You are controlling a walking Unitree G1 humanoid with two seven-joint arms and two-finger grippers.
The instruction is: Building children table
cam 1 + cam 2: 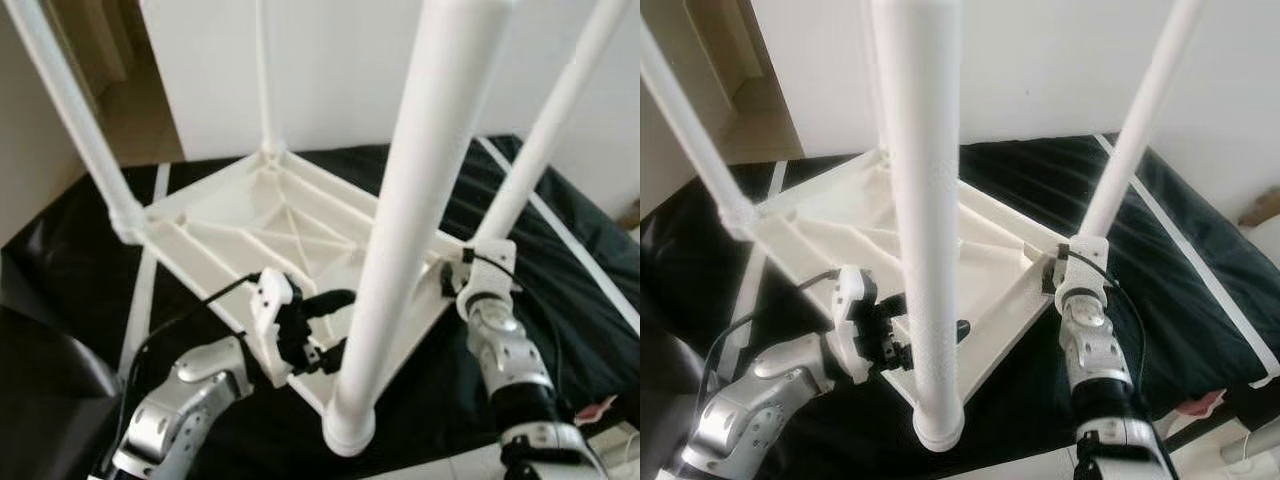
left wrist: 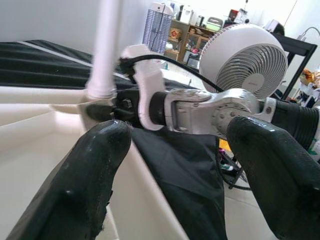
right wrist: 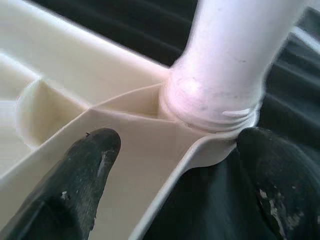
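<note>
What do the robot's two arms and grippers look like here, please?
Both arms are silver metal with rounded joint segments. The left arm carries a white wrist housing with a black cable looping off it. The right arm has a black forearm section and a white wrist block. Each gripper has two thick, rounded black fingers, scuffed on the right.

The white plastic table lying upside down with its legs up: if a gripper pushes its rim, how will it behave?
The white plastic upturned table probably is light, being thin and ribbed. On the black cover it would likely slide. The long white legs may flex or wobble. The right gripper straddles its rim.
</note>
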